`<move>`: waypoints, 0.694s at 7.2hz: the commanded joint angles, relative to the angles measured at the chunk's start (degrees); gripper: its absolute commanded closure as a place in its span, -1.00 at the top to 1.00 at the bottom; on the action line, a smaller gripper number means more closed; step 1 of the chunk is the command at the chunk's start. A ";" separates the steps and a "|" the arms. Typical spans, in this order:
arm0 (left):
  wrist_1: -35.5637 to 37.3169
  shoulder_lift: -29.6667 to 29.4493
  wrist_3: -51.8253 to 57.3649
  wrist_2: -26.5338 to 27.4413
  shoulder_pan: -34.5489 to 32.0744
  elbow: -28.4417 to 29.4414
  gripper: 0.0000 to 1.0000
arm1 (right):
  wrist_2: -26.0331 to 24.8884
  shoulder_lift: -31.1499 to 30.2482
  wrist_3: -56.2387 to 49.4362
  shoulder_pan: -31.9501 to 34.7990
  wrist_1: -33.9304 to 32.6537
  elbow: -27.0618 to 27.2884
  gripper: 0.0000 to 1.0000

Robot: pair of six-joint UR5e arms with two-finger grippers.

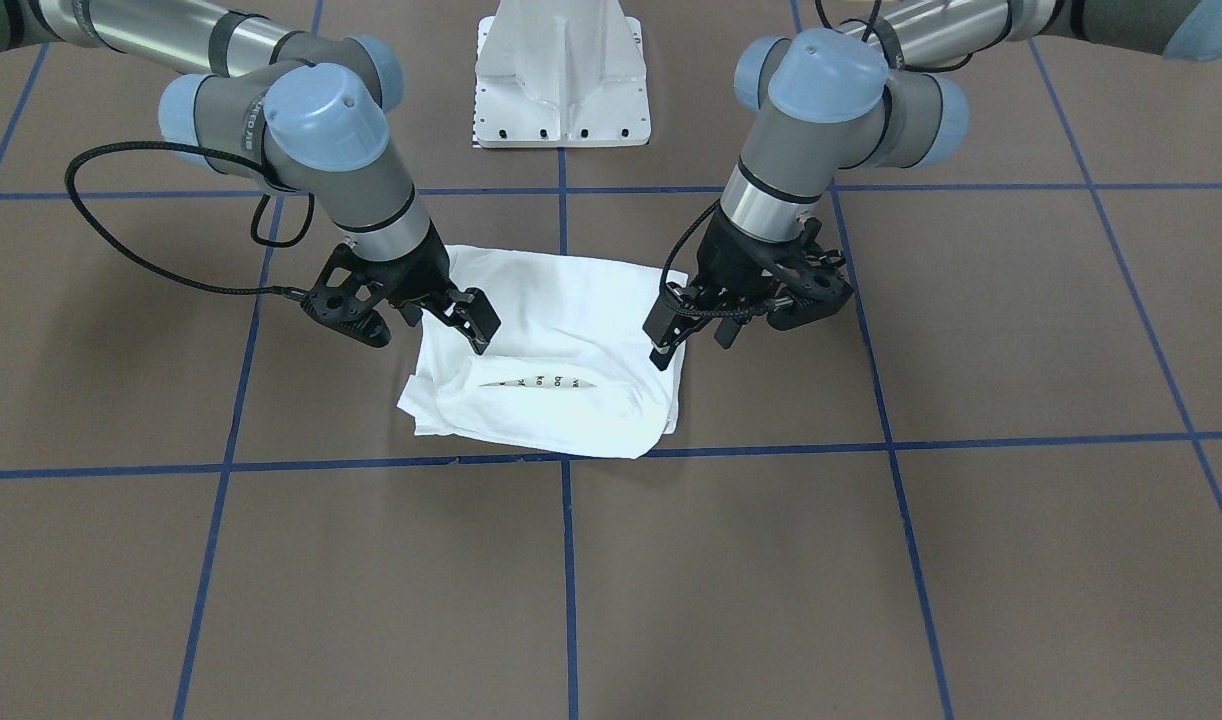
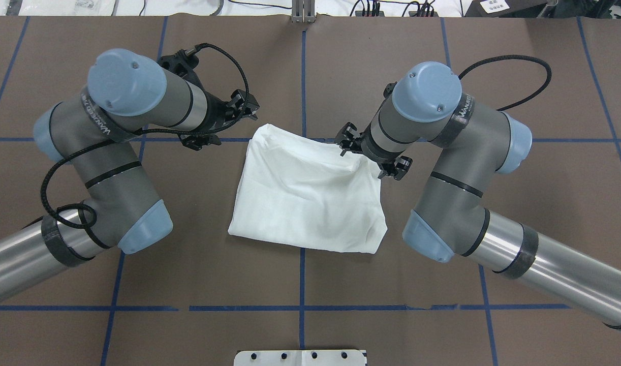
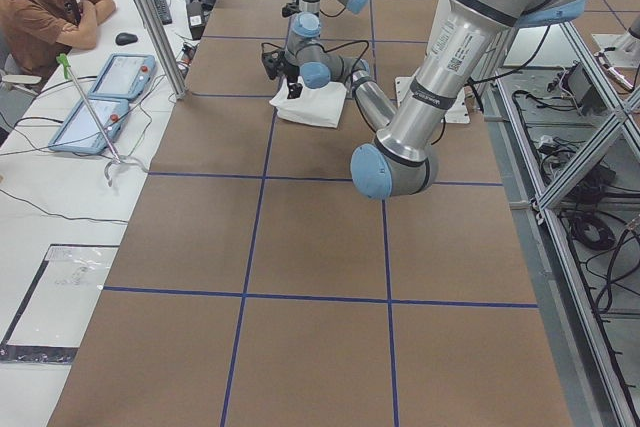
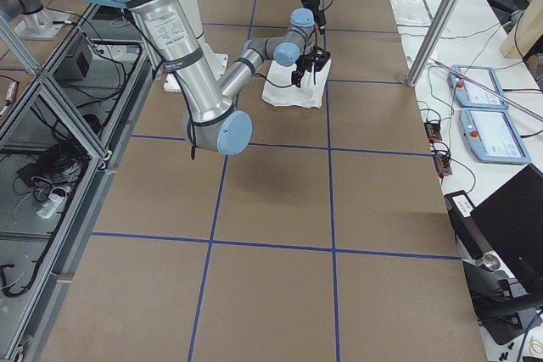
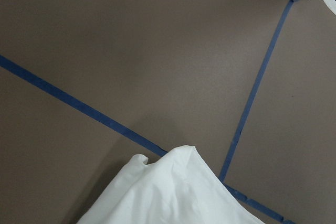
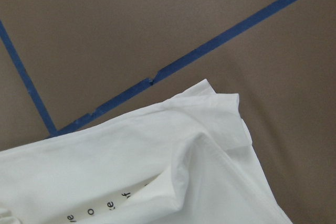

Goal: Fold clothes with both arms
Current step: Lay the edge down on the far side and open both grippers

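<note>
Your left gripper (image 1: pixel 691 345) hangs at the far left corner of the shirt (image 1: pixel 556 350), jaws spread wide and holding nothing. The right gripper (image 1: pixel 449 328) gapes the same way at the far right edge. The shirt lies folded mid-counter (image 1: pixel 871 560), its far edge on a blue tape line (image 1: pixel 771 450). Brown counter runs wide left, right and beyond. The white pedestal base (image 1: pixel 563 90) stands nearer the robot, well apart.

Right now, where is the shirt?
Front-facing view: the folded shirt lies mid-table, between the right hand at view left and left hand at view right, near the white pedestal base.
</note>
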 commanded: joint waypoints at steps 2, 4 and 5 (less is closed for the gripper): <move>0.04 3.52 2.61 0.02 -0.71 -2.64 0.98 | -3.44 0.60 0.97 -2.10 0.07 -2.58 0.97; 0.30 7.55 5.66 0.02 -0.98 -6.32 0.98 | -3.44 0.77 2.11 -2.10 0.15 -4.69 0.93; 1.08 7.65 5.86 0.11 -0.90 -6.77 0.98 | -3.35 0.86 2.73 -2.10 0.07 -5.75 0.68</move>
